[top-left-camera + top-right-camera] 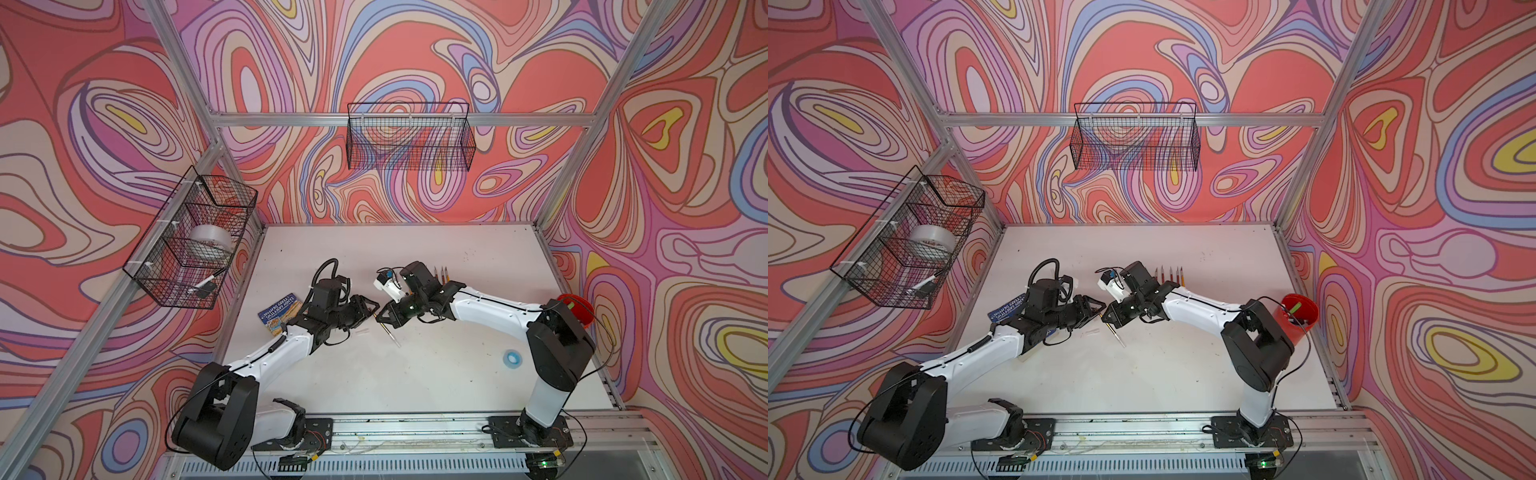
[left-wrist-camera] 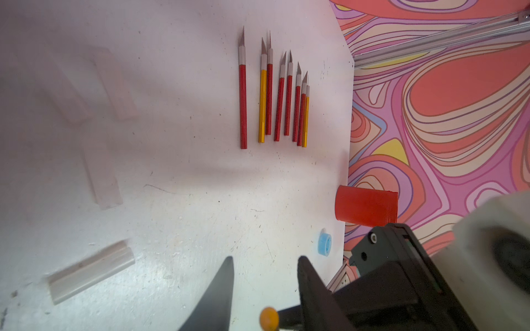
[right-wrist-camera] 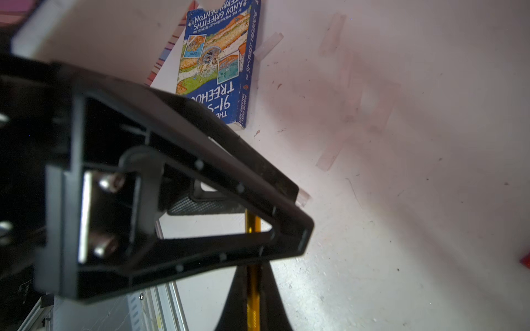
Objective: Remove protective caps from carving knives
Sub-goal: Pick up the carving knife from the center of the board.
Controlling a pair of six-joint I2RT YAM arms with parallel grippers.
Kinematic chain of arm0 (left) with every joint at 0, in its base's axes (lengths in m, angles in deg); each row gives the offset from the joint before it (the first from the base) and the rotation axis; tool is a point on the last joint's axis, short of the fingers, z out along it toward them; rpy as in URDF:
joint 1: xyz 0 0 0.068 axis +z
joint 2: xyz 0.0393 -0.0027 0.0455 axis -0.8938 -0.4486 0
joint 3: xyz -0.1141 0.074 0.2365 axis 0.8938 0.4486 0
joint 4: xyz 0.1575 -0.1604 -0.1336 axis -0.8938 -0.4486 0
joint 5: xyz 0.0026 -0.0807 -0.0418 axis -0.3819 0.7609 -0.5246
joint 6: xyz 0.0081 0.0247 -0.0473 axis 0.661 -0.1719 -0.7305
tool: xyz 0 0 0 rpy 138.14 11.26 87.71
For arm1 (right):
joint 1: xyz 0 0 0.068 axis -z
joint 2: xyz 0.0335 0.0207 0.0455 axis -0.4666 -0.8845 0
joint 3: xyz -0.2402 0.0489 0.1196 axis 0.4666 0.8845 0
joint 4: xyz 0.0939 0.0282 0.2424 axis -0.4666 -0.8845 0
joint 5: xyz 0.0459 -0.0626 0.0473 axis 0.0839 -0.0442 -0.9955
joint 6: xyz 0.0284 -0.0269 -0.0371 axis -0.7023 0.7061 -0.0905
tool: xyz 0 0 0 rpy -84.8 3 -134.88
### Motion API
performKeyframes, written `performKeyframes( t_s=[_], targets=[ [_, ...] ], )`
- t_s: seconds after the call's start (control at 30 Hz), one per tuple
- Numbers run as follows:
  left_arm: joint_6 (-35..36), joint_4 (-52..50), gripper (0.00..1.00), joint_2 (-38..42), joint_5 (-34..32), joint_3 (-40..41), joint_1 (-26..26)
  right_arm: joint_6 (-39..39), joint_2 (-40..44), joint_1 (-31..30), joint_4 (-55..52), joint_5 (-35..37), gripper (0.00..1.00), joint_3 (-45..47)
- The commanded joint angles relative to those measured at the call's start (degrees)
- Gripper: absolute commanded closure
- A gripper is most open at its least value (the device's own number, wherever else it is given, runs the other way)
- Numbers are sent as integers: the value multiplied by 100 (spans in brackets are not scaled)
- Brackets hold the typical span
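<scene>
Both fingers of the right gripper (image 3: pixel 253 269) are pressed together on a yellow-handled carving knife (image 3: pixel 252 303), which runs straight out between them in the right wrist view. The left gripper (image 2: pixel 265 259) meets it tip to tip above the middle of the table (image 1: pixel 415 386). Its jaws stand apart, and in the left wrist view the knife's round yellow end sits between the two black fingers with a gap on either side.

In both top views the knife slants from the two grippers toward the front edge. Its lower end looks pale and translucent, apparently a protective cap (image 1: pixel 397 343) on the blade, though it is too small to be sure.

One loose cap (image 1: pixel 361 332) lies flat on the table just beside the left gripper. The left wrist view shows another loose cap (image 2: pixel 90 272) close by and several more that are blurred.

Farther out, behind the right arm, eight uncapped knives (image 2: pixel 272 94) lie side by side in a row. Six have red handles and two yellow, and their bare blades all point the same way. A red cup (image 2: pixel 365 205) stands at the table's right edge, with a small blue tape ring (image 2: pixel 324 243) near it. A blue paperback book (image 3: pixel 218 66) lies flat at the left side, partly under the left arm.
</scene>
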Motion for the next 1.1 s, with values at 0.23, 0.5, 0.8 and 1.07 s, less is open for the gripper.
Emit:
performKeyframes(
  t_s=[0.23, 0.5, 0.8, 1.07],
  targets=[
    [-231, 101, 100, -51, -44, -60, -115, -220, -144, -16, 297, -69, 100, -166],
    [-360, 79, 100, -46, -159, -92, -111, -360, -11, -16, 385, 39, 79, -50],
    [-965, 650, 100, -309, -202, -315, -109, -682, 1578, -7, 866, 1261, 53, 1095],
    [-1876, 1581, 100, -205, -993, -230, -114, -1689, 2810, -293, 2035, 1729, 46, 2051]
  ],
)
